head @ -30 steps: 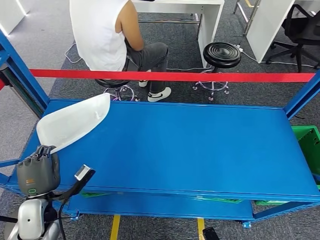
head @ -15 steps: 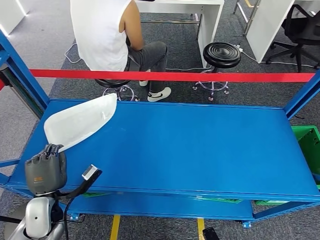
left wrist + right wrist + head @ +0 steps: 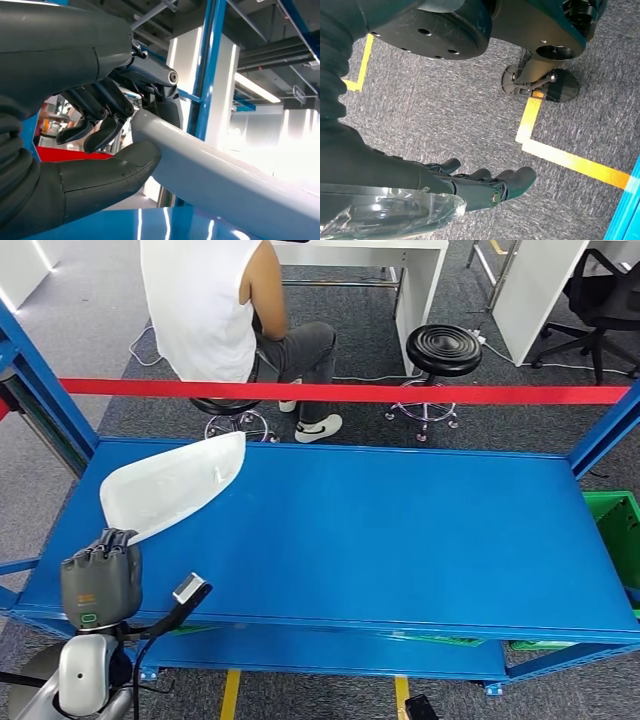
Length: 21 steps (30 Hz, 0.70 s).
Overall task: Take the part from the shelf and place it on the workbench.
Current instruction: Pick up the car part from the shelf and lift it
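The white part [image 3: 173, 487] is gripped at its near end by the left hand [image 3: 100, 578], whose fingers [image 3: 113, 102] and thumb are clamped on its edge in the left wrist view. In the head view it is seen at the upper left of the blue desk [image 3: 392, 540], carried over the surface; whether it touches cannot be told. The taking from the shelf is judged done; lowering and release are left. The right hand [image 3: 471, 185] hangs over the grey floor [image 3: 471, 110], its fingers loosely apart and nothing held
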Tool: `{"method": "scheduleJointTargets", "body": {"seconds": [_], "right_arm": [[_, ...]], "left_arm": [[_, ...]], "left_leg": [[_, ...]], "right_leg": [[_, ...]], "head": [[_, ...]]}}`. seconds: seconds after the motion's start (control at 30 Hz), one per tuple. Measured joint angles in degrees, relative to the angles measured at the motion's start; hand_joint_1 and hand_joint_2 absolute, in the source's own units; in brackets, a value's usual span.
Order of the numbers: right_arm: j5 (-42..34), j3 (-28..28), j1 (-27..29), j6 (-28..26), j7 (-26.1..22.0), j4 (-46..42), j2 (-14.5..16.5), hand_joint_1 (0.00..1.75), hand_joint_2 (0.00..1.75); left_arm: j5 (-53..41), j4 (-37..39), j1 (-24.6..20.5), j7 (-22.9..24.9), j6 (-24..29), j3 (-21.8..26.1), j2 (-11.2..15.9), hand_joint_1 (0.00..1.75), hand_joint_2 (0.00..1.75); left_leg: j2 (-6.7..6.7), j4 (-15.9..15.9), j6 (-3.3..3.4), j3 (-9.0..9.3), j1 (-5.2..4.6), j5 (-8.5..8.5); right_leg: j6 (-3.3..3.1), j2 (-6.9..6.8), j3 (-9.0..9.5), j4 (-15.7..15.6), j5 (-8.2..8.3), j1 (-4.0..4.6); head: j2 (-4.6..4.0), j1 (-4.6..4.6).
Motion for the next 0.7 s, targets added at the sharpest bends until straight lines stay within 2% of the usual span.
{"method": "scheduleJointTargets", "body": {"seconds": [0.37, 0.7], "right_arm": [[-0.35, 0.0, -0.01, 0.01, -0.1, 0.0, 0.0, 0.0, 1.75], [-0.35, 0.08, -0.02, -0.05, -0.03, 0.0, 0.0, 0.0, 1.75]], "left_arm": [[0.0, 1.03, -2.12, 3.24, 0.0, -4.16, 1.4, 1.75, 1.75], [0.0, 2.27, -4.75, 8.63, 0.0, -9.41, 3.29, 1.75, 1.75]], "left_leg": [[0.0, 0.0, 0.0, 0.0, 0.0, 0.0], [0.0, 0.0, 0.0, 0.0, 0.0, 0.0]], "right_leg": [[0.0, 0.0, 0.0, 0.0, 0.0, 0.0], [0.0, 0.0, 0.0, 0.0, 0.0, 0.0]], "head": [[0.0, 0.01], [0.0, 0.01]]}}
